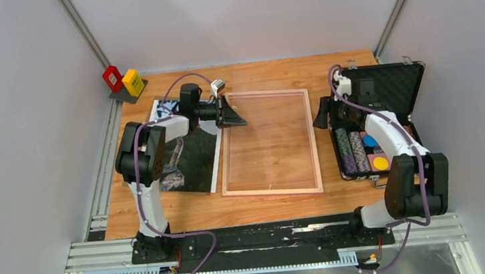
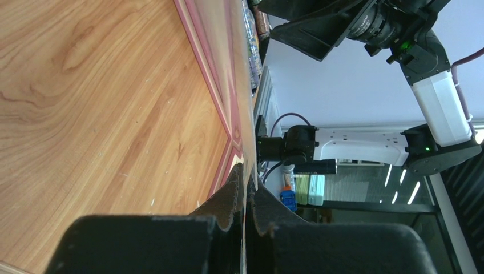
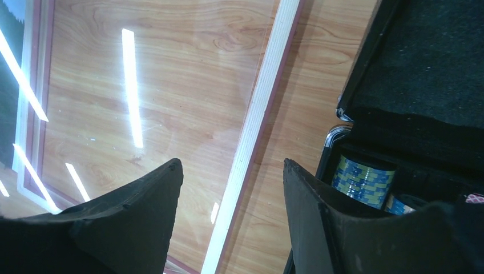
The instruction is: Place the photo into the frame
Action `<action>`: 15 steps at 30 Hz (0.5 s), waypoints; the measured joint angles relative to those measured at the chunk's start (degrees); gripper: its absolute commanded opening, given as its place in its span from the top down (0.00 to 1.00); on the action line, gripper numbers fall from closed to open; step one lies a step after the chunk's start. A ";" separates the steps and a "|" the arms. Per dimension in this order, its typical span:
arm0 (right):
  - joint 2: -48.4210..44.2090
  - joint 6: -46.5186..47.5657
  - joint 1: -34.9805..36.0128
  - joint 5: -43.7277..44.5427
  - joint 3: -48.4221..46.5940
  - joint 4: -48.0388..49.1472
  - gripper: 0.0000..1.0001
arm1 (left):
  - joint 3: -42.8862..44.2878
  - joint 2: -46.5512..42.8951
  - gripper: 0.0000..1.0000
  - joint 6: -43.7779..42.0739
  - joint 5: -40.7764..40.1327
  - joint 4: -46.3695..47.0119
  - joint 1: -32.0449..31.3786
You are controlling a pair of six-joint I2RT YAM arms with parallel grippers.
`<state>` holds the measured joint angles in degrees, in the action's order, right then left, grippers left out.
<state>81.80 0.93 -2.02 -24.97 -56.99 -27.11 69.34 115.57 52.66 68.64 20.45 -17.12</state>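
Note:
The frame [image 1: 272, 190], thin-bordered with a loose clear pane, lies mid-table on the wood. The photo [image 1: 191, 158], dark hills with a white border, lies flat just left of it, partly under my left arm. My left gripper [image 1: 232, 116] is at the frame's far left corner. In the left wrist view its jaws [image 2: 246, 174] are shut on the thin edge of the clear pane, held up above the frame. My right gripper [image 1: 322, 113] hangs open above the frame's right rail [image 3: 262, 97]; its fingers [image 3: 231, 171] straddle the rail with nothing between them. A sliver of the photo [image 3: 8, 85] shows there.
An open black case [image 1: 382, 80] with stacks of chips sits right of the frame, close beside my right gripper. A red and a yellow box [image 1: 124, 81] stand at the far left corner. Grey walls close in the table on three sides.

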 measured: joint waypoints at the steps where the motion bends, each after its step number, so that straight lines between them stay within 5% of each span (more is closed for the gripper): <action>1: 0.33 0.00 0.22 0.04 -0.02 0.02 0.37 | 0.35 0.04 1.00 -0.72 0.02 -0.81 0.00; 15: 4.81 0.02 1.57 1.11 -1.18 -0.02 0.37 | 2.71 2.05 1.00 -6.54 -0.31 -7.56 -0.02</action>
<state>86.61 0.95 -0.45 -23.86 -58.17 -27.14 72.05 117.62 46.13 68.34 12.88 -17.15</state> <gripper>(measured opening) 0.632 0.007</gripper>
